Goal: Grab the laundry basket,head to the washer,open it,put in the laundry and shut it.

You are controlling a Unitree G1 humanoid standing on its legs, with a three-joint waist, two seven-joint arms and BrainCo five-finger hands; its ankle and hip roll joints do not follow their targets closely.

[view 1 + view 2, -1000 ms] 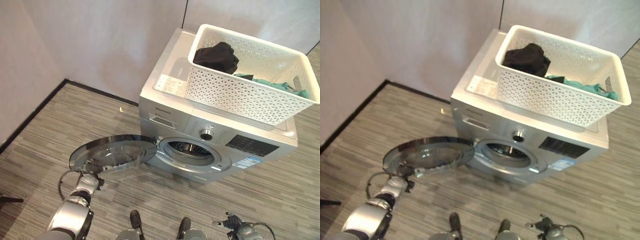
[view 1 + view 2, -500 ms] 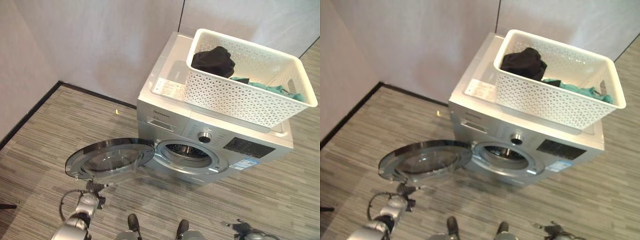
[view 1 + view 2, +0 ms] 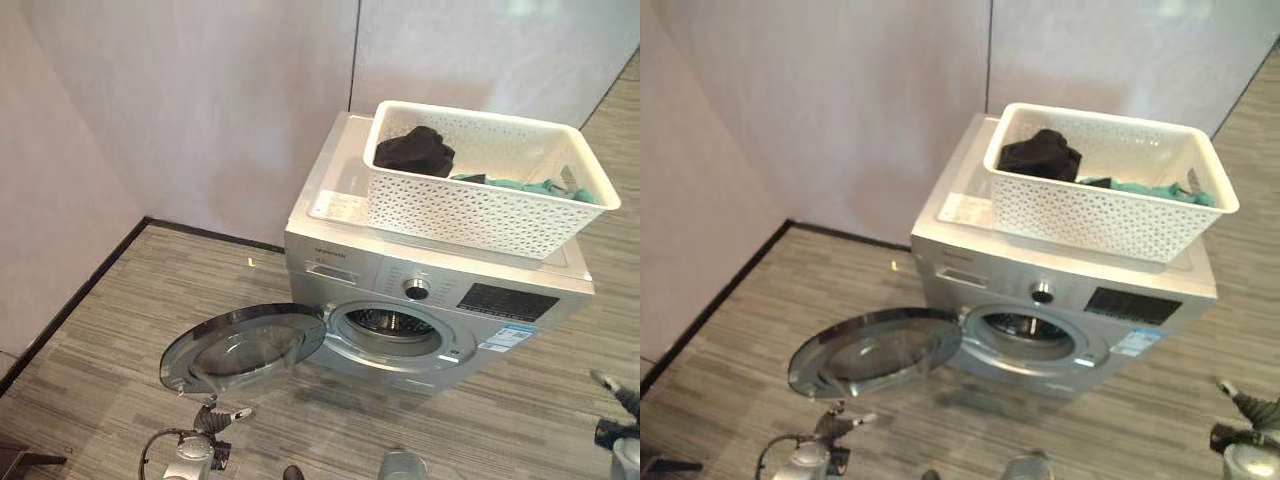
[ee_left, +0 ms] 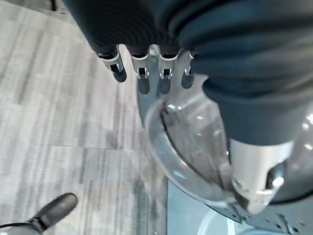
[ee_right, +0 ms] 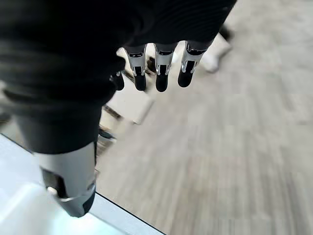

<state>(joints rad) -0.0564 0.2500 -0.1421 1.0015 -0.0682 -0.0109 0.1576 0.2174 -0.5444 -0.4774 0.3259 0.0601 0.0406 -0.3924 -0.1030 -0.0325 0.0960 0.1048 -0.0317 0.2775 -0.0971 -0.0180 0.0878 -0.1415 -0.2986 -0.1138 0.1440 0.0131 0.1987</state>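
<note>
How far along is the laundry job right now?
Done: the basket sits on the washer and the door hangs open. In hand: nothing; the left hand is low and the right hand raised, fingers open. Left: load the dark and teal clothes, then shut the door.

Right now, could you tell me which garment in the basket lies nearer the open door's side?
The black garment; it sits at the basket's door-side end, the teal garment at the other.

The left hand [image 4: 161, 29], fingers [image 4: 143, 78] relaxed and straight, hangs beside the washer's glass door [image 4: 188, 147].
</note>
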